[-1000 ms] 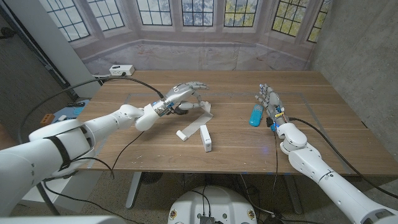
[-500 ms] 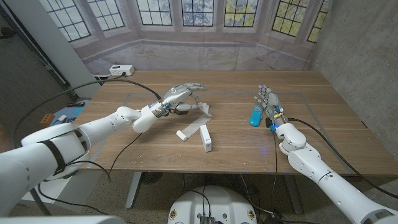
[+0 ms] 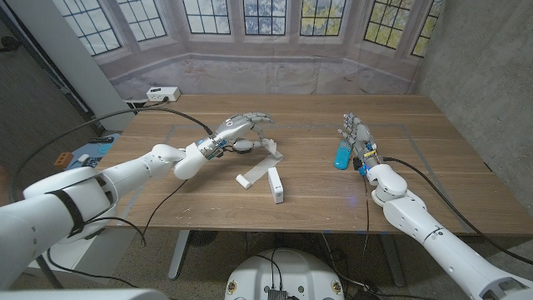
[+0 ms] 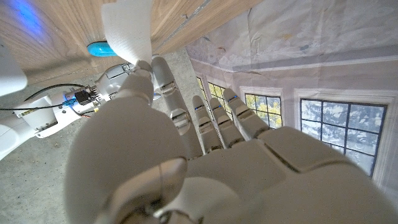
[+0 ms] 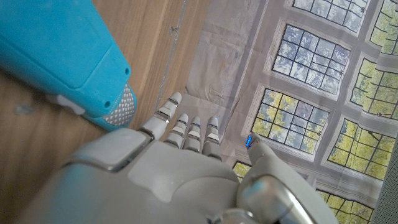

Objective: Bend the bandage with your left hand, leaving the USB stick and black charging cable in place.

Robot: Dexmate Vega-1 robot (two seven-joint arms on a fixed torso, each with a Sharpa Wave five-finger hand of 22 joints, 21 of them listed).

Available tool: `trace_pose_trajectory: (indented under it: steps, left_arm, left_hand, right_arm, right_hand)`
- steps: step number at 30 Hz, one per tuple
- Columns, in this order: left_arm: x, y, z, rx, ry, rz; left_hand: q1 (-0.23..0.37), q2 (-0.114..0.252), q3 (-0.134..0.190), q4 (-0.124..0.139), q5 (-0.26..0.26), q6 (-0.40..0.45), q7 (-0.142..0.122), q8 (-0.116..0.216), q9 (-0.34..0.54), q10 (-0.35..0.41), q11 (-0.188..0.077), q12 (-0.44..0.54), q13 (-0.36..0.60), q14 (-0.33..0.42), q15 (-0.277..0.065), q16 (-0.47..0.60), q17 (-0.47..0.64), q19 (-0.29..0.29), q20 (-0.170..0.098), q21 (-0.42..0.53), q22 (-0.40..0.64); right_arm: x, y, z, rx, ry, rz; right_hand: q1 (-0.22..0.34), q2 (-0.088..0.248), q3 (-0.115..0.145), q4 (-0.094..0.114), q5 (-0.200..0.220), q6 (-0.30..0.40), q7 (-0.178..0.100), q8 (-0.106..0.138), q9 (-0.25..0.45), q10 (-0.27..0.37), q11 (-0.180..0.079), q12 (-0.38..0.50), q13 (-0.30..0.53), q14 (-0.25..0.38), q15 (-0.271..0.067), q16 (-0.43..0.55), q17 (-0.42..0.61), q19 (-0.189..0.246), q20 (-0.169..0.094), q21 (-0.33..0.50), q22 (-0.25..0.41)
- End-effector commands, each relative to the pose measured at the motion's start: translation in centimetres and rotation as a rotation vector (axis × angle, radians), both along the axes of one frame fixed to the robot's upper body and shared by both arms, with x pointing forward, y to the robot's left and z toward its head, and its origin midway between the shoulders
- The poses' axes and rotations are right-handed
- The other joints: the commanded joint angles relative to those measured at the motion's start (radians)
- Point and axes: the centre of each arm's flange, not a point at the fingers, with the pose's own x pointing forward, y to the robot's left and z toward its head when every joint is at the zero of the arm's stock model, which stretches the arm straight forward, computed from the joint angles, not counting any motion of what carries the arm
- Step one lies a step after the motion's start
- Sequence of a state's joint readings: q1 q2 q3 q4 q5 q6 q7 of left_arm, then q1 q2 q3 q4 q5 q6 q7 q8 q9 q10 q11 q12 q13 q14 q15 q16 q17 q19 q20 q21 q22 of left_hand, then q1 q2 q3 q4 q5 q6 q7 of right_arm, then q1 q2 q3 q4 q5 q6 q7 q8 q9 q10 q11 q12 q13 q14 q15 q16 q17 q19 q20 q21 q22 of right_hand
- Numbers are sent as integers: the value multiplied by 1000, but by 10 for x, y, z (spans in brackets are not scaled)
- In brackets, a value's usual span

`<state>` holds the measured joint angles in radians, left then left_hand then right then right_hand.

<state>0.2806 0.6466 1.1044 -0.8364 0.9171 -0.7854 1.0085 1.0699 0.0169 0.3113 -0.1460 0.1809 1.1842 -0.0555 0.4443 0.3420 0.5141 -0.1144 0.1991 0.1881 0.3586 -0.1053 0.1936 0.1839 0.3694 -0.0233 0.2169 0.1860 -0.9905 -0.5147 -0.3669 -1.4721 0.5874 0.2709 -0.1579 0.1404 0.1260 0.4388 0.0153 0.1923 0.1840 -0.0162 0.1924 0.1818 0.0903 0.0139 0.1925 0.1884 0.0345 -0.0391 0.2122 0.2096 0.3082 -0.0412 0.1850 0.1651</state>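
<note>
While we watch from the head view, our left hand [image 3: 237, 132] pinches the bandage [image 3: 265, 162] mid-surface [image 3: 433, 175]; right hand [image 3: 356, 137] stands fingers apart beside a blue device [image 3: 341, 155]. Left wrist: bandage strip [image 4: 127, 31] at the fingertips.

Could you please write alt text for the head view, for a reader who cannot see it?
The robot's left hand grips one end of a white bandage strip, lifting it off the wooden table. A small white USB stick lies just in front, and the right hand waits beside a blue object.
</note>
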Motion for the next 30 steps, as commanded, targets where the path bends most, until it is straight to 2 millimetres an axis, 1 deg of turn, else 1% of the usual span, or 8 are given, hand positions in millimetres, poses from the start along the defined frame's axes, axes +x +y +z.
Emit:
trace_pose_trajectory:
  steps: [1,8,18,30]
  left_arm:
    - [-4,4,-5,1,4,-5]
    - [-8,2,-8,1,8,-9]
    - [-15,-2,-18,0,27,-15]
    - [-20,7,-24,7,44,5]
  left_hand:
    - [0,10,-3,1,-1,2,-7,6,0,-2,1,0,5,1,0,1,1,-1,-1,1,2]
    - [-2,9,-6,1,-1,1,-12,6,-1,-3,1,-1,5,1,-1,2,1,-1,0,1,2]
    - [-2,10,-7,1,-2,3,-14,8,-4,-1,3,0,5,3,1,3,2,-3,1,0,2]
    - [-1,11,-9,1,-1,-1,-13,8,-7,0,8,1,5,2,3,2,2,-4,2,0,2]
  right_arm:
    - [2,3,-2,3,2,2]
    - [1,3,-5,7,3,5]
    - [-4,0,-10,11,3,3]
    - [-4,3,-14,13,10,8]
  right_hand:
    - [-10,13,4,8,2,8,-4,-2,2,0,1,2,2,7,7,-5,1,4,-41,3,2]
    - [-10,13,4,8,2,8,-4,-2,3,-1,1,2,2,7,7,-5,1,4,-41,3,2]
    - [-12,13,4,9,2,8,-5,-2,3,-1,2,2,2,7,5,-5,1,3,-39,3,2]
    - [-12,12,5,9,2,9,-5,-2,3,-1,4,2,2,9,7,-5,1,4,-39,3,2]
